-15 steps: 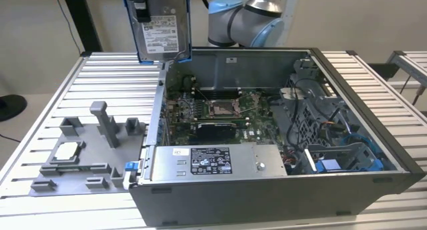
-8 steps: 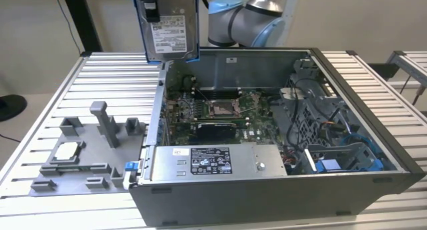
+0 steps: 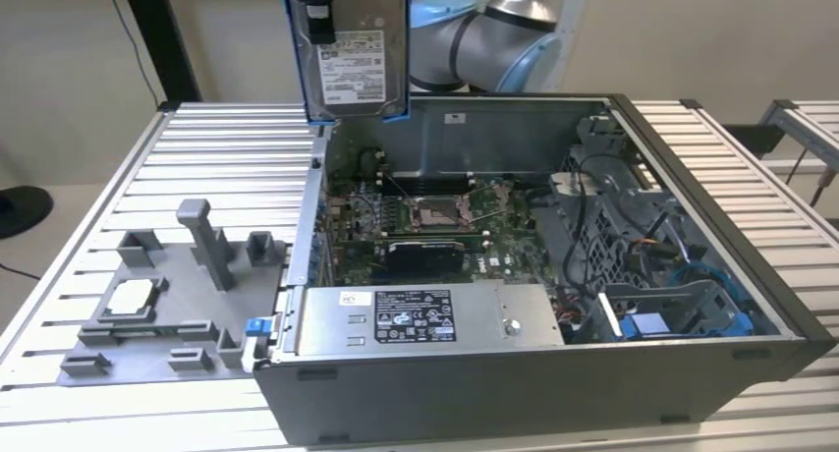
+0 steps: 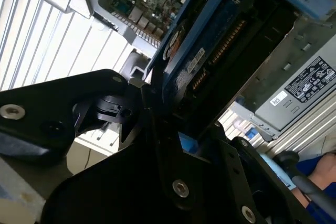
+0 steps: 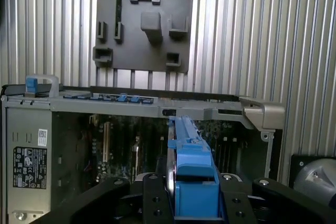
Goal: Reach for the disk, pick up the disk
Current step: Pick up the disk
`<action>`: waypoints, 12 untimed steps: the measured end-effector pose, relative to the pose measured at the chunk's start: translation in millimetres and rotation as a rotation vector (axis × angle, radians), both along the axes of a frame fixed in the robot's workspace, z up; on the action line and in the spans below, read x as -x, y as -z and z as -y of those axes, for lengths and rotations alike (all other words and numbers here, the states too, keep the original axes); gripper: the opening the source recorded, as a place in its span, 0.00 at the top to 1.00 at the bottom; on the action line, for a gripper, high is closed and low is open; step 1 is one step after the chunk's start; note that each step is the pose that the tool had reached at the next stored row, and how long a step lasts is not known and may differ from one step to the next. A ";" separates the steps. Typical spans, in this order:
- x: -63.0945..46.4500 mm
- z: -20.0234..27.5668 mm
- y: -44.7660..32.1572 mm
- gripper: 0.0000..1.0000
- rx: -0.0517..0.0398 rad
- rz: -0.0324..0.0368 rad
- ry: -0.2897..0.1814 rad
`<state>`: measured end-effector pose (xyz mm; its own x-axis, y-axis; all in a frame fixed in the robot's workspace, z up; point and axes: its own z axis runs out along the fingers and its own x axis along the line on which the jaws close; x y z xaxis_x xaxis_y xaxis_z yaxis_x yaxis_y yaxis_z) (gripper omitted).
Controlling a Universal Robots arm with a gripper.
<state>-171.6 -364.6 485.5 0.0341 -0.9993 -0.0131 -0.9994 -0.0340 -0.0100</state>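
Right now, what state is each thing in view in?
disk: held in the air over the computer case, upright, label facing the exterior view.
gripper: fingers shut on the disk.
computer case: open, motherboard exposed.
chip: seated in the grey fixture beside the case.

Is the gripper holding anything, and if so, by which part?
Yes: the disk, held above the open computer case. The gripper clamps its upper end, jaws shut on either side of it.

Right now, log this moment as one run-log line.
stage: disk picked up | hand: shut on disk | disk: upright, in air over open computer case
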 end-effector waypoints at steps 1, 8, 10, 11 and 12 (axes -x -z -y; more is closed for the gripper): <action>-2.3 0.0 0.0 1.00 0.0000 0.0000 0.000; -20.0 0.0 0.0 1.00 0.0000 0.0003 0.000; -25.2 0.0 0.0 1.00 -0.0001 0.0004 0.000; -27.7 0.0 0.0 1.00 0.0000 0.0003 0.000; -30.1 0.0 0.0 1.00 0.0000 0.0004 0.000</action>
<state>-141.6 -364.6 485.5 0.0342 -0.9993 -0.0131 -0.9994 -0.0340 -0.0103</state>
